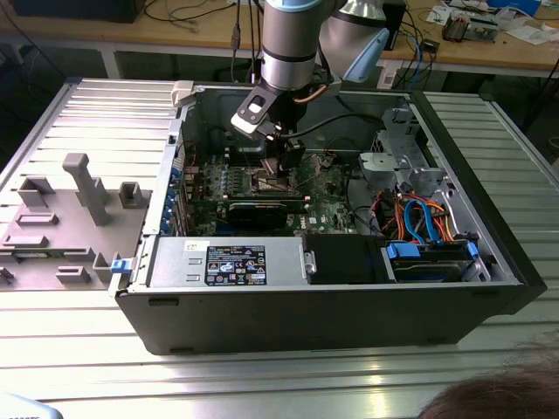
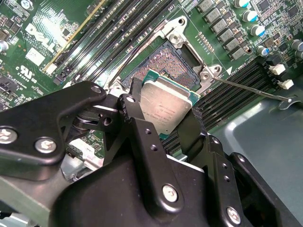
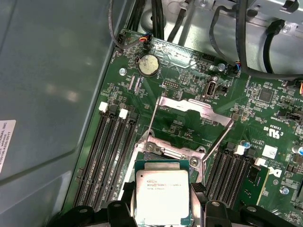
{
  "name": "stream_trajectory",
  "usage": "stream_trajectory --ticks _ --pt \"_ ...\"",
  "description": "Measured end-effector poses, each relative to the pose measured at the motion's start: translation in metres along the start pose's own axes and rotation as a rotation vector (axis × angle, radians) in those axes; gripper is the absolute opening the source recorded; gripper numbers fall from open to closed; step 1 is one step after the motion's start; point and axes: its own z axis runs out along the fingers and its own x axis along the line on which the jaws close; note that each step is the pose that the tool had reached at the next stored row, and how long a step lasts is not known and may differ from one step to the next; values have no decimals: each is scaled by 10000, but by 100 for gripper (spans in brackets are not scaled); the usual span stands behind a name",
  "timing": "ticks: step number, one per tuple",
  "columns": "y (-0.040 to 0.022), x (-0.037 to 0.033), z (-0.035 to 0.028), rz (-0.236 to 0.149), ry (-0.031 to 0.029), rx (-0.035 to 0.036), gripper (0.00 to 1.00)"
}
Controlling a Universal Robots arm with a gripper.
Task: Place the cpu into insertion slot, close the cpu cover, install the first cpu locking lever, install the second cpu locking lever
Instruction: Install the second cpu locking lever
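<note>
My gripper (image 2: 163, 113) is shut on the cpu (image 2: 166, 105), a flat square chip with a dull silver top, pinched at two opposite edges by black fingers (image 2: 134, 105). The chip hangs just above the insertion slot (image 2: 163, 64), covering part of it, and the socket's pin field shows beyond the chip's edge. In the first wrist view the cpu (image 3: 162, 194) sits at the slot's shiny rim (image 3: 168, 151). The cpu cover (image 3: 189, 106) stands swung open, tilted up above the green board. Two thin locking levers (image 3: 150, 118) (image 3: 218, 137) stand released beside it. The arm reaches down into the open case (image 1: 279, 161).
Long black memory slots (image 3: 111, 151) (image 3: 227, 165) flank the socket on both sides. A coin battery (image 3: 148, 65) and cables lie beyond the cover. In the case are a black graphics card (image 1: 262, 209), a power supply (image 1: 227, 262) and a drive bay with blue cables (image 1: 428, 249).
</note>
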Motion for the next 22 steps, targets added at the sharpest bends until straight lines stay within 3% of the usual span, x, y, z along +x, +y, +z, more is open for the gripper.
stream_trajectory --ticks 22 --pt "0 0 2 139 0 -3 55"
